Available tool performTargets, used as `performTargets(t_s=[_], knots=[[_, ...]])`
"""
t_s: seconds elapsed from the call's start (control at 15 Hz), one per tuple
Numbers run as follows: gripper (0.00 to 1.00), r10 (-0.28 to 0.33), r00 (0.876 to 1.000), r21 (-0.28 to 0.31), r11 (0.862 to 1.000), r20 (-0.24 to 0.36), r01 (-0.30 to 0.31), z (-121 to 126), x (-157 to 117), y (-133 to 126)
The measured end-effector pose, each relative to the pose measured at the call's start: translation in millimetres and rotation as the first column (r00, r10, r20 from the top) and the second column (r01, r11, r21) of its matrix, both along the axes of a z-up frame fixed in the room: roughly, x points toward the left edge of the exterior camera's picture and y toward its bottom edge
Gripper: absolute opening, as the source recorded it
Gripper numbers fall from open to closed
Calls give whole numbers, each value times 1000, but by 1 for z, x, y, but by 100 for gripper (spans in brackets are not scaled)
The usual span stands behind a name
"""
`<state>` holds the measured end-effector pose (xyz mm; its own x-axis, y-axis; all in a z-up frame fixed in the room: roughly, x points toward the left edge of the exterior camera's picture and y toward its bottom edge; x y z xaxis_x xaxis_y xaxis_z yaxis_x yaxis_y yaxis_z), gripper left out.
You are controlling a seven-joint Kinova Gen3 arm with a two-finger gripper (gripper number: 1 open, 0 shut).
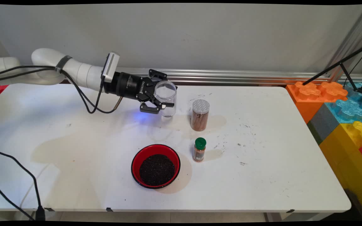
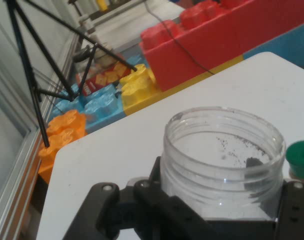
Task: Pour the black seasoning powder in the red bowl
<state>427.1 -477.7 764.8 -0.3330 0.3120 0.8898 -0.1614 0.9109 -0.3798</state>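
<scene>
My black gripper [image 1: 159,97] is shut on a clear, lidless plastic jar [image 1: 166,97], held a little above the table at the back centre. In the hand view the jar [image 2: 223,160] sits between the fingers with only dark specks inside. To its right stands a tall jar of brown powder with a grey lid [image 1: 200,115]. A small green-capped spice bottle [image 1: 199,149] stands nearer the front, and its cap [image 2: 300,159] shows at the hand view's right edge. A red bowl of dark grounds [image 1: 156,166] sits front centre.
Large toy blocks, orange [image 1: 316,94], blue, yellow and red, stand off the table's right end. A black tripod leg [image 1: 338,65] crosses above them. Black cables [image 1: 83,97] hang from the arm, and another cable [image 1: 27,175] lies at the front left. Dark specks dot the table [image 1: 262,175].
</scene>
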Motion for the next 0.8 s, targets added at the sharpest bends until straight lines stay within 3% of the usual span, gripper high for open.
performTargets(t_s=[0.4, 0.8], knots=[[0, 67, 997, 104, 993, -45, -62, 3, 1, -3], [0, 149, 986, 214, 968, -73, -130, 4, 5, -5]])
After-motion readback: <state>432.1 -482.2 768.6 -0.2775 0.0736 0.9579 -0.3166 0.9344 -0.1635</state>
